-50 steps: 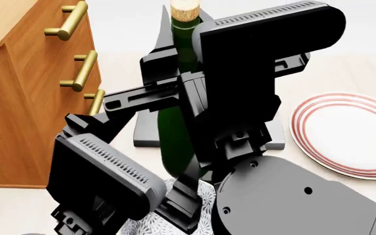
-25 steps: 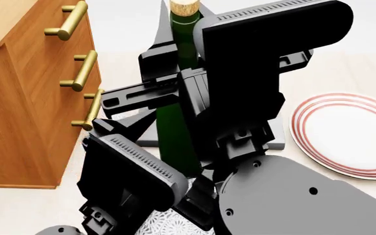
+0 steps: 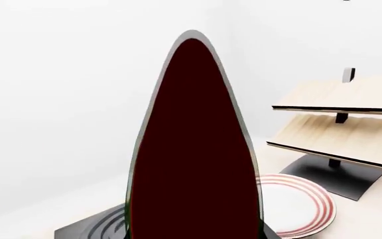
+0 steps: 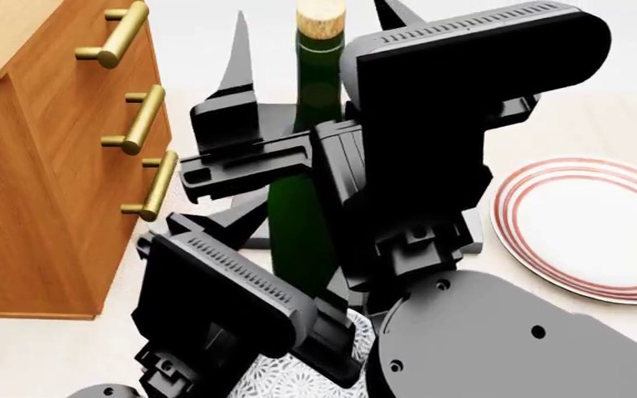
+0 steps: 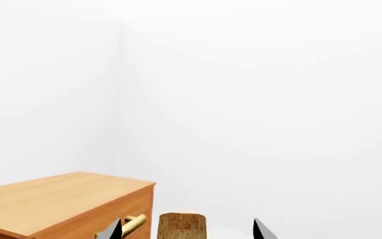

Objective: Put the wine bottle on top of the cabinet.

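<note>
The wine bottle [image 4: 296, 207] stands upright in mid view, dark green with a tan cork [image 4: 321, 18]. My right gripper [image 4: 316, 37] is open, its two fingers spread either side of the neck and clear of it. The right wrist view shows the cork [image 5: 181, 226] between the parted fingertips [image 5: 115, 231]. My left gripper holds the bottle's lower body. In the left wrist view the bottle [image 3: 191, 149] fills the space between the jaws, and the fingers are hidden. The cabinet [image 4: 42, 166] stands to the left, with its light top [image 5: 65, 199] level with the cork.
A white plate with red rings [image 4: 590, 228] lies to the right. A grey slab [image 4: 468, 236] lies behind the bottle. A lace-patterned bowl [image 4: 285, 377] sits below my arms. A pale wood rack on a black base [image 3: 340, 124] stands beyond the plate. Brass handles [image 4: 142, 116] stick out of the cabinet front.
My left arm moved up to the bottle's lower body. My right gripper's fingers spread apart off the neck. The bottle shifted slightly to the right.
</note>
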### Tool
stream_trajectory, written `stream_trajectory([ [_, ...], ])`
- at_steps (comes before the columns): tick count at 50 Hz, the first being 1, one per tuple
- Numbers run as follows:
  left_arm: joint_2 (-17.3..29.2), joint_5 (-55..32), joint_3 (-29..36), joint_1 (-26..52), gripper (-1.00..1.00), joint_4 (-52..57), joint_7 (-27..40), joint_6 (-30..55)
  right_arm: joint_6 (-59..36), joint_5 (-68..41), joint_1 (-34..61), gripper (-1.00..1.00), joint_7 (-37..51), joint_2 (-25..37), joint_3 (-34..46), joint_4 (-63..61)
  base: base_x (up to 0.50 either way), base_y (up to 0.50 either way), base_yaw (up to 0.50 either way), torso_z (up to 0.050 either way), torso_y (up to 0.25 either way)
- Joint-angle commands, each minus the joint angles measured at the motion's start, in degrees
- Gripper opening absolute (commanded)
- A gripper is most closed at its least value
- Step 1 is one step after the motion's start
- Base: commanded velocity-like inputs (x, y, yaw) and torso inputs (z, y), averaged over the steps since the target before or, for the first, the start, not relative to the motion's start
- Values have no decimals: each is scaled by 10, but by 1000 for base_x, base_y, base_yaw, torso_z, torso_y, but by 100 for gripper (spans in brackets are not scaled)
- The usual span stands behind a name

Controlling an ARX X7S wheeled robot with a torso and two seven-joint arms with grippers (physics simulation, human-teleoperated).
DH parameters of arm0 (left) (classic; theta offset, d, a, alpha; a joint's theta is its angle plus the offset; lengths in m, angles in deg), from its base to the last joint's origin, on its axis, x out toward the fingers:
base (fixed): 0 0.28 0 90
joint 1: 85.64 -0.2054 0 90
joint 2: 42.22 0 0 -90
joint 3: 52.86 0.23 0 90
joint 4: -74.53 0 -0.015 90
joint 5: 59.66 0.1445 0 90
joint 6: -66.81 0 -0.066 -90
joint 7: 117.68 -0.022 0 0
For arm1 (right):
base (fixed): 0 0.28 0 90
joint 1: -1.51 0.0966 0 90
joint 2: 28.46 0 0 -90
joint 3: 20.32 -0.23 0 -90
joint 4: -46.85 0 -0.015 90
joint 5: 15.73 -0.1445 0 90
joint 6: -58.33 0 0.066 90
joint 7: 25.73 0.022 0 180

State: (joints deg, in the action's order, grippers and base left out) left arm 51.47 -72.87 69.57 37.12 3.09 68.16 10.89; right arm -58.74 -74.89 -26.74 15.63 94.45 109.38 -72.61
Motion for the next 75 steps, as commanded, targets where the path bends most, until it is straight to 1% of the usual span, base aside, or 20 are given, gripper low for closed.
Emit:
stream_trajectory([
  [1, 7, -27, -1, 10, -100, 5, 21, 9, -1, -1, -7, 100, 15, 16, -13, -29, 0, 0, 0, 0, 0],
  [15, 18, -36, -4, 24, -100, -12, 29, 5, 16, -4, -45, 100, 33, 43, -23, -78, 0, 0, 0, 1, 1],
  [22, 22, -36, -10, 52, -100, -48, 27, 4, 32, -2, -77, 100, 56, 63, -33, -117, 0, 0, 0, 0, 0],
  [26, 28, -33, -13, 68, -100, -64, 28, 7, 56, 21, -124, 100, 79, 83, -39, -160, 0, 0, 0, 0, 2],
  [32, 41, -31, -24, 82, -100, -76, 33, 11, 137, 73, -256, 100, 98, 117, -51, -204, 0, 0, 0, 0, 0],
  [34, 45, -31, -28, 92, -100, -78, 34, 17, 152, 99, -290, 100, 100, 129, -48, -213, 0, 0, 0, 0, 0],
  [35, 48, -32, -33, 100, -100, -75, 36, 25, 169, 127, -326, 100, 106, 139, -47, -219, 0, 0, 0, 0, 0],
  [41, 59, -30, -41, 131, -100, -62, 44, 56, 189, 177, -384, 100, 119, 155, -42, -206, 0, 0, 0, 2, 2],
  [44, 65, -32, -52, 155, -100, -59, 45, 72, 161, 207, -396, 100, 145, 165, -33, -202, 0, 0, 0, 0, 0],
  [46, 69, -35, -59, 170, -100, -51, 48, 88, 181, 209, -415, 100, 141, 165, -34, -194, 0, 0, 0, 0, 0],
  [47, 72, -37, -68, 188, -100, -46, 51, 104, 171, 224, -420, 100, 143, 164, -23, -189, 0, 0, 0, 0, 0],
  [48, 72, -39, -72, 193, -100, -44, 52, 107, 181, 227, -425, 100, 139, 162, -23, -186, 0, 0, 0, 0, 0],
  [50, 73, -47, -83, 211, -100, -36, 53, 128, 191, 229, -431, 100, 134, 161, -23, -178, 0, 0, 0, 0, 0],
  [51, 74, -50, -85, 238, -100, -32, 52, 151, 191, 225, -428, 100, 133, 156, -23, -171, 0, 0, 0, 0, 0],
  [56, 74, -53, -98, 294, -100, -43, 49, 172, 185, 227, -428, 100, 134, 154, -18, -179, 0, 0, 0, 0, 2],
  [60, 78, -56, -106, 345, -100, -50, 44, 192, 190, 226, -438, 100, 144, 166, -25, -192, 0, 0, 0, 0, 0],
  [64, 83, -52, -104, 371, -100, -66, 40, 195, 198, 237, -452, 100, 144, 169, -21, -190, 0, 0, 0, 0, 0],
  [69, 92, -42, -100, 413, -100, -97, 34, 199, 183, 234, -448, 100, 155, 180, -23, -216, 0, 0, 0, 0, 2],
  [71, 90, -42, -110, 430, -100, -120, 35, 196, 182, 240, -450, 100, 152, 178, -18, -218, 0, 0, 0, 0, 0],
  [75, 91, -34, -106, 461, -100, -162, 28, 186, 166, 236, -439, 100, 157, 177, -16, -228, 0, 0, 0, 3, 0],
])
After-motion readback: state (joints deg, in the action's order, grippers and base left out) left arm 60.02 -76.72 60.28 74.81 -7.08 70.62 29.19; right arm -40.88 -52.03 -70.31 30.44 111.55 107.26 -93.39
